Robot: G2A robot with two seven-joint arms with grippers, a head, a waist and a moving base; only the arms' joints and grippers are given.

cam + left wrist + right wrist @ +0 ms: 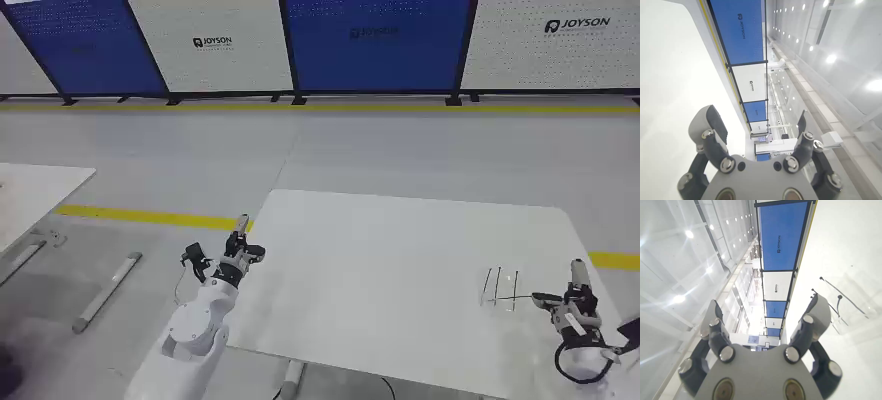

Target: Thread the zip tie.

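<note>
Several black zip ties (pixel 499 287) lie side by side near the right end of the white table (pixel 400 270). In the right wrist view the zip ties (pixel 838 303) rest in a shallow clear tray (pixel 836 329). My right gripper (pixel 562 285) hovers just right of them, open and holding nothing, and the same open gripper (pixel 765 304) has one finger (pixel 819 308) beside the ties. My left gripper (pixel 245 240) is at the table's left edge, far from the ties. It also stands open (pixel 757 115) and holds nothing.
Blue and white partition panels (pixel 375 45) stand behind a yellow floor line beyond the table. Another white table (pixel 30 195) sits off to the left. The table's wide middle is bare white surface.
</note>
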